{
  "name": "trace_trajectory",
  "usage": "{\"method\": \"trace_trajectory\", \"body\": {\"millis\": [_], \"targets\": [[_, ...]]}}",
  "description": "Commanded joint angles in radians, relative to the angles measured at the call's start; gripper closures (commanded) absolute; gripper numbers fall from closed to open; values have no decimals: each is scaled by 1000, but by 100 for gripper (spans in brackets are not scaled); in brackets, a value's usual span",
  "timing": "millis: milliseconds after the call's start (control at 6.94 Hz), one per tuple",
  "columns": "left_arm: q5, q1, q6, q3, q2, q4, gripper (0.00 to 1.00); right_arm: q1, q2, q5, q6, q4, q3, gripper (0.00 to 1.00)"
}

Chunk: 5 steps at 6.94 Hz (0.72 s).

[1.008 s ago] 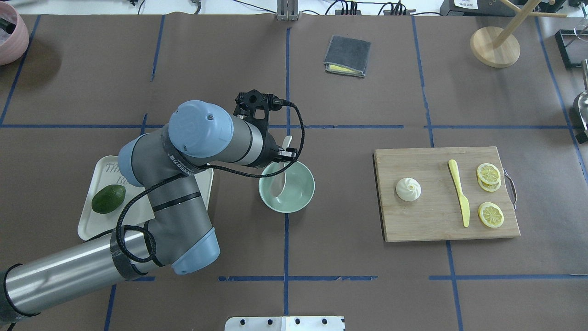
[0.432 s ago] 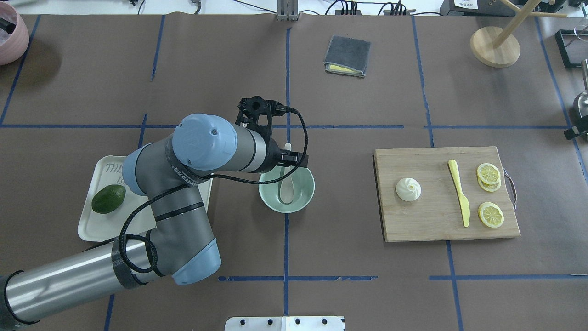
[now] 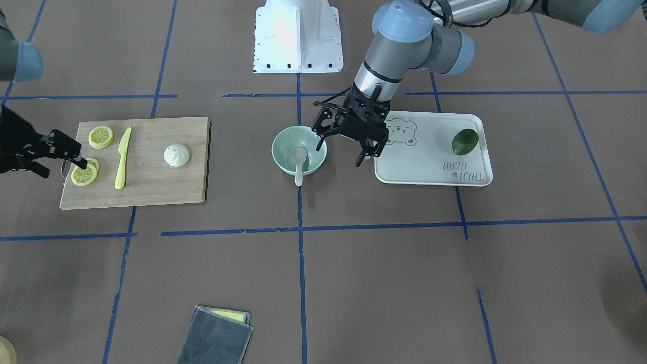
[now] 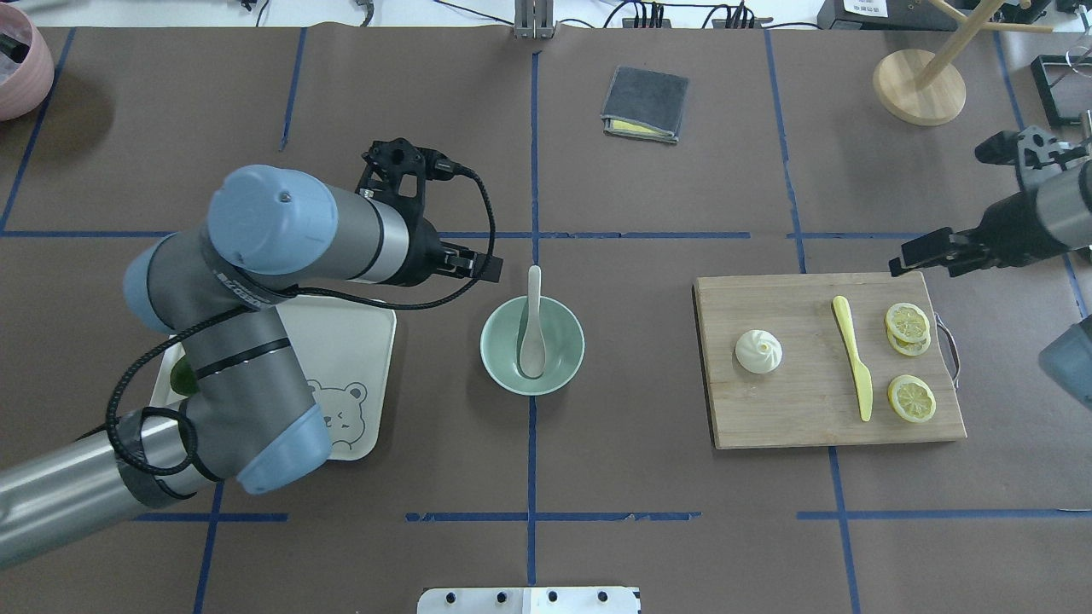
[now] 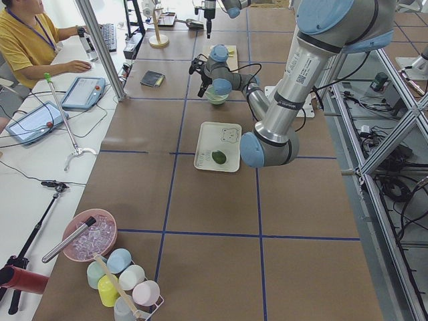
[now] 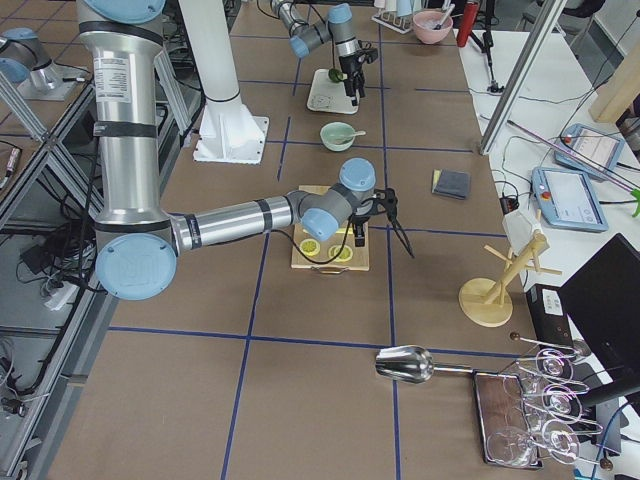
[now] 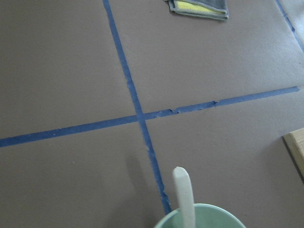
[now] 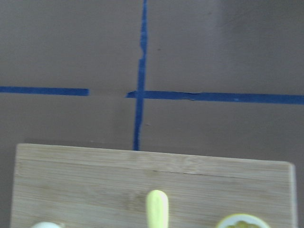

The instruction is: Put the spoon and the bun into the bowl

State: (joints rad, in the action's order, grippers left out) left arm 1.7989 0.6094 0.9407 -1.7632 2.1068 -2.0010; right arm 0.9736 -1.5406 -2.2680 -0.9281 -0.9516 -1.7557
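Spoon rests in the bowl; bun sits on a cutting board. Left gripper and right gripper both hang spread wide, empty.

Left-end camera. My left arm, near and large, comes down from the top edge to an elbow over the table, with the forearm running away toward the bowl. My left gripper is a dark shape just beside the bowl, on the operators' side; jaw spacing is too small to read. Bowl contents not resolvable.

Nearer the camera: white tray with an avocado lying on it. Beyond the bowl, a sliver of cutting board. Folded grey cloth sits well apart, toward the operators.

My right arm is small, at the top edge.

Near corner: pink bowl holding ice and a metal scoop, and a rack of pastel cups. Operator in yellow is seated at the side bench.
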Motion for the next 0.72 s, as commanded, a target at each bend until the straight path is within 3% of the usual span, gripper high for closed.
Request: {"method": "trace_trajectory", "body": {"millis": [0, 288, 576], "targets": [[69, 85, -126, -80, -121, -2, 1, -206, 66, 108, -304, 39, -65, 1], [76, 93, -128, -91, -128, -2, 1, -336, 77, 256, -310, -225, -183, 8], [74, 93, -123, -91, -128, -1, 1, -372, 80, 315, -298, -253, -162, 9]]}}
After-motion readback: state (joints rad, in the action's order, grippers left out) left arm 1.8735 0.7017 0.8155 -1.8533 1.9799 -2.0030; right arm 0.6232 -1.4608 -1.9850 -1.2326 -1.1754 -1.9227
